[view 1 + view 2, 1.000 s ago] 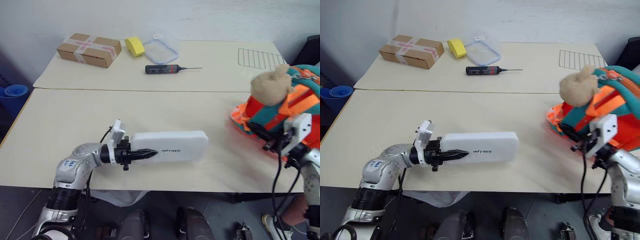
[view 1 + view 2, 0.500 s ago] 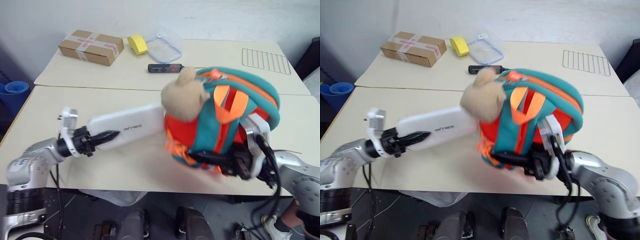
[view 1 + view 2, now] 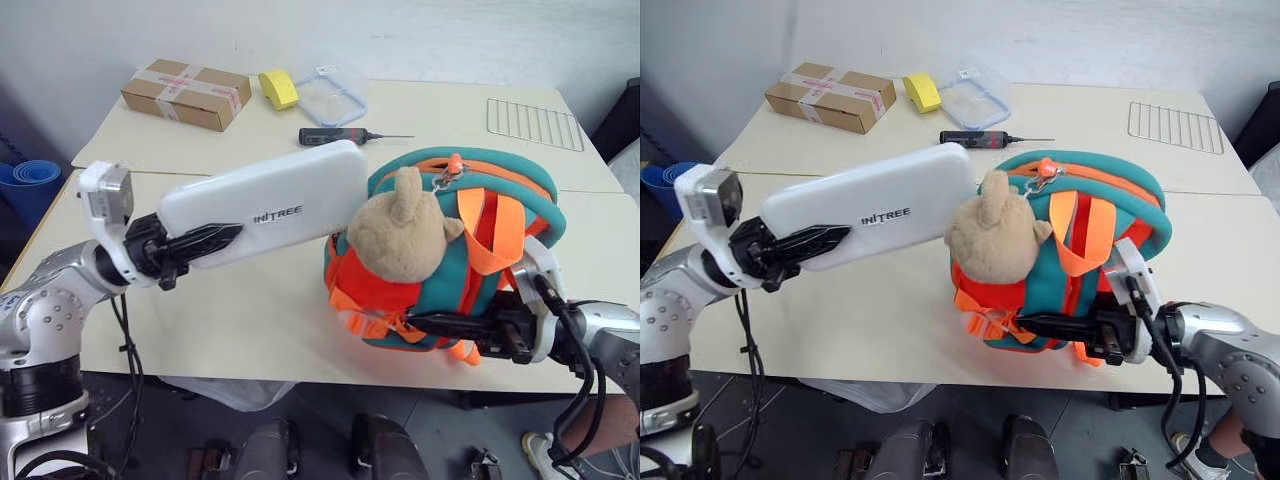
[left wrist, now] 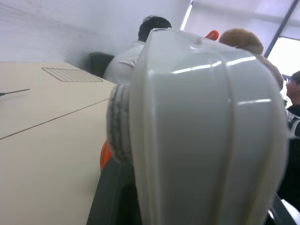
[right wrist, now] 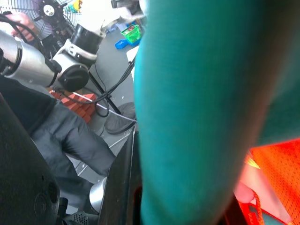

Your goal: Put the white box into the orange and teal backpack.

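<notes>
**White box held above the table, backpack brought to meet it**

The left gripper (image 3: 195,243) pinches one short end of the white box (image 3: 270,201); its two black fingers are pressed on the case from both sides. The box is off the table (image 3: 250,300), tilted a little upward, and its free end is just beside the plush toy (image 3: 400,228) and near the teal top of the orange and teal backpack (image 3: 500,190). The right gripper (image 3: 470,328) is pressed together on the lower part of the backpack and holds it at the front edge of the table. What exactly it pinches there, a strap or the fabric, I cannot tell.

To do this step well, I think the free end of the box must go toward the zipper line on the teal top, not into the toy. From these views I cannot tell if the zipper is open. The right arm should keep the bag steady with the opening turned toward the box. The box is long and gripped only at one end, so a slow and straight push seems safer.

Counted on the far table:
- one brown cardboard box (image 3: 186,90)
- one yellow object (image 3: 278,89)
- one clear container (image 3: 332,95)
- one screwdriver (image 3: 345,136)
- one wire rack (image 3: 535,123)

A person (image 4: 136,51) is seen from behind in the left wrist view.
</notes>
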### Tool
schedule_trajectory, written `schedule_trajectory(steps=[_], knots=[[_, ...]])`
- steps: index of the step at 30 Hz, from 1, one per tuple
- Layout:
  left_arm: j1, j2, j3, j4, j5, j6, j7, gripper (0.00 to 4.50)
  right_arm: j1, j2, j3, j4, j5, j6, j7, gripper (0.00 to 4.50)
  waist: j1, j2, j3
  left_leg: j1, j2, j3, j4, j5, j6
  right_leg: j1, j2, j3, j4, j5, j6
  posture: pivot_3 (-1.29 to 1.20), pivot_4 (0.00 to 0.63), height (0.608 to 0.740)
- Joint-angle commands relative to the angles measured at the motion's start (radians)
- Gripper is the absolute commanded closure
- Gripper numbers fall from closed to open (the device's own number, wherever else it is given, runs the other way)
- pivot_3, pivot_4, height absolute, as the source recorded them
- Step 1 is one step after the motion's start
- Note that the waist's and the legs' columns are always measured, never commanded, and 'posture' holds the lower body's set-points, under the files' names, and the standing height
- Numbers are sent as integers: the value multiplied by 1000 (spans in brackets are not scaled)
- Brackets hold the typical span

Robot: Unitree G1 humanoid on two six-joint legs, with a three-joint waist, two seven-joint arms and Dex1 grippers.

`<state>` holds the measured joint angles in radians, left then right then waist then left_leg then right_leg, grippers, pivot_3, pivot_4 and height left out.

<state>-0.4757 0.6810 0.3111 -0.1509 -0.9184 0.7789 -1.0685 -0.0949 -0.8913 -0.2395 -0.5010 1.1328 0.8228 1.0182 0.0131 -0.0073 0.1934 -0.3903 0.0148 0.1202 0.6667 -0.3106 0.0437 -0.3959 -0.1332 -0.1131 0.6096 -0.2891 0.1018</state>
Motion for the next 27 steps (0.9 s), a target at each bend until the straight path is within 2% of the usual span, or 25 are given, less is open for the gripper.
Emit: schedule_trajectory(steps=[1, 6, 8, 10, 12, 15, 17, 20, 22, 25, 27], knots=[[-81, -13, -85, 31, 88, -98, -30, 3309, 7, 2, -6, -7, -13, -22, 37, 4394, 7, 0, 0, 0, 0, 1, 0, 0, 0, 0, 0, 0, 0, 0, 0, 0, 150, 740], [-186, -8, -216, 100, 167, -117, -104, 3309, 26, -17, -15, -7, -27, -13, 71, 4394, 14, 0, 0, 0, 0, 1, 0, 0, 1, 0, 1, 0, 0, 0, 0, 0, 150, 740], [-230, 7, -318, 125, 253, -131, -137, 3309, 29, -20, -18, -4, -35, -14, 76, 4394, 14, -1, 0, 0, 0, 1, 1, 1, 1, 0, 1, 0, 1, 0, 0, 0, 150, 740], [-302, -21, -439, 173, 362, -174, -155, 3309, 27, -18, -17, -1, -43, -16, 81, 4394, 18, -1, 0, -1, -1, 1, 1, 1, 2, 0, 2, -1, 1, 1, 1, 0, 150, 740], [-392, -102, -528, 250, 438, -226, -155, 3309, 23, -17, -10, 1, -56, -21, 89, 4394, 22, -1, 0, -1, -3, 1, 1, 1, 4, 1, 2, -1, 0, 1, 2, 0, 150, 740], [-471, -192, -573, 340, 493, -260, -146, 3309, 20, -11, -2, 1, -69, -24, 95, 4394, 26, -1, 0, -1, -4, 2, 3, 1, 6, 2, 2, -1, -2, 2, 4, 0, 150, 740], [-547, -310, -623, 451, 573, -332, -91, 3309, 14, -1, 13, -1, -86, -31, 94, 4394, 26, -2, 0, -2, -4, 2, 4, 1, 7, 2, 2, -1, -2, 2, 4, 0, 150, 740], [-603, -450, -649, 573, 649, -418, -17, 3309, 10, 5, 32, -7, -105, -39, 96, 4394, 33, -2, 0, -4, -3, 0, 8, 0, 7, 1, 2, -2, -3, 2, 4, 0, 150, 740], [-607, -508, -651, 615, 678, -461, 6, 3309, 12, 3, 39, -10, -115, -45, 101, 4394, 34, -2, 0, -5, -3, 0, 10, 0, 8, 1, 1, -2, -3, 2, 4, 0, 150, 740], [-572, -526, -655, 576, 682, -467, -33, 2312, 15, 6, 41, -13, -131, -60, 94, 4394, 29, -2, 0, -10, 0, 0, 15, -2, 9, -2, -1, -2, -3, 3, 5, 0, 150, 740], [-553, -498, -602, 557, 657, -451, -32, 1722, 21, 22, 31, -12, -138, -68, 70, 4394, 27, -2, 0, -10, 0, -1, 15, -2, 9, -2, -1, -2, -2, 3, 5, 0, 150, 740]])
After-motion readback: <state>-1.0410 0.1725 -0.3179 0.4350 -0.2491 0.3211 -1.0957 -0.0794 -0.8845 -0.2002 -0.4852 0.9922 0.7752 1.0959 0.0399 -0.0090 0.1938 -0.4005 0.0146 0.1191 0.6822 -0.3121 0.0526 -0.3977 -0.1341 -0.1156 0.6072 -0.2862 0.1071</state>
